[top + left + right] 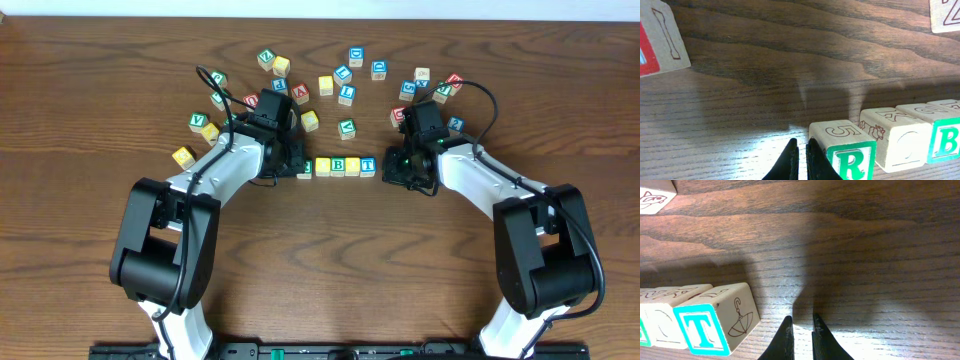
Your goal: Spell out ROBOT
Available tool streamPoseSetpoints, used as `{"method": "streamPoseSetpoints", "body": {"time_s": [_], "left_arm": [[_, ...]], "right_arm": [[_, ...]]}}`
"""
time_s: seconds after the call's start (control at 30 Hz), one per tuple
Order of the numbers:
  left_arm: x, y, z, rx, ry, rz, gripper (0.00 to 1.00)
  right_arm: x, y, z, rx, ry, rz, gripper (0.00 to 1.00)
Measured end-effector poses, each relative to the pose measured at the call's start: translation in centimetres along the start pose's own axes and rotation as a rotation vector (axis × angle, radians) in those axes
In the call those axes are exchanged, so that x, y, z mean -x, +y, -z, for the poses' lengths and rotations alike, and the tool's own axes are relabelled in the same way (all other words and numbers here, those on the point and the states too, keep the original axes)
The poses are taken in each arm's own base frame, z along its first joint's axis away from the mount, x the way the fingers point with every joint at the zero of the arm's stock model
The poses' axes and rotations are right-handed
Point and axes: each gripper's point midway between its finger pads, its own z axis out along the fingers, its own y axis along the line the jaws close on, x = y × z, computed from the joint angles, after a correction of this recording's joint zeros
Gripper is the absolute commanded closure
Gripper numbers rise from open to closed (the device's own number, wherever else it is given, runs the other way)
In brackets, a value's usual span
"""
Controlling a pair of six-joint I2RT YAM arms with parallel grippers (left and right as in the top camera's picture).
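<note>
While the row [338, 166] of square-edged wooden cubes lay on the dark, grained desk [765, 75], you had both tools down at its ends. Your left tool [802, 156] stood just beside the green-lettered R block [850, 157], its black tapered fingers drawn almost together on nothing. Your right tool [801, 336] sat near the cyan T block [705, 325], apart from it, likewise all but closed and empty. Behind them, loose cubes [346, 95] lay scattered.
</note>
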Motion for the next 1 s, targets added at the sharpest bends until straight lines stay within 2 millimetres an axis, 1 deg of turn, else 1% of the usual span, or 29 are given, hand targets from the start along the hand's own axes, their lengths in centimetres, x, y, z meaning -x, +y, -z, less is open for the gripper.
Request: {"method": "streamPoseSetpoints", "body": {"time_s": [0.17, 0.37, 0.5, 0.87, 1.0], "left_arm": [[-0.2, 0.1, 0.0, 0.003, 0.007, 0.021, 0.92], [-1.4, 0.5, 0.0, 0.023, 0.055, 0.056, 0.92], [-1.7, 0.6, 0.1, 0.028, 0.069, 0.074, 0.92], [-2.3, -0.5, 0.1, -0.035, 0.099, 0.079, 0.93], [-2.5, -0.6, 0.1, -0.038, 0.112, 0.082, 0.92]], "right_arm": [[0.0, 0.0, 0.0, 0.0, 0.0, 0.0, 0.91], [0.0, 0.0, 0.0, 0.0, 0.0, 0.0, 0.9], [0.0, 0.0, 0.0, 0.0, 0.0, 0.001, 0.9], [0.0, 0.0, 0.0, 0.001, 0.0, 0.001, 0.88], [0.0, 0.0, 0.0, 0.001, 0.0, 0.001, 0.88]]}}
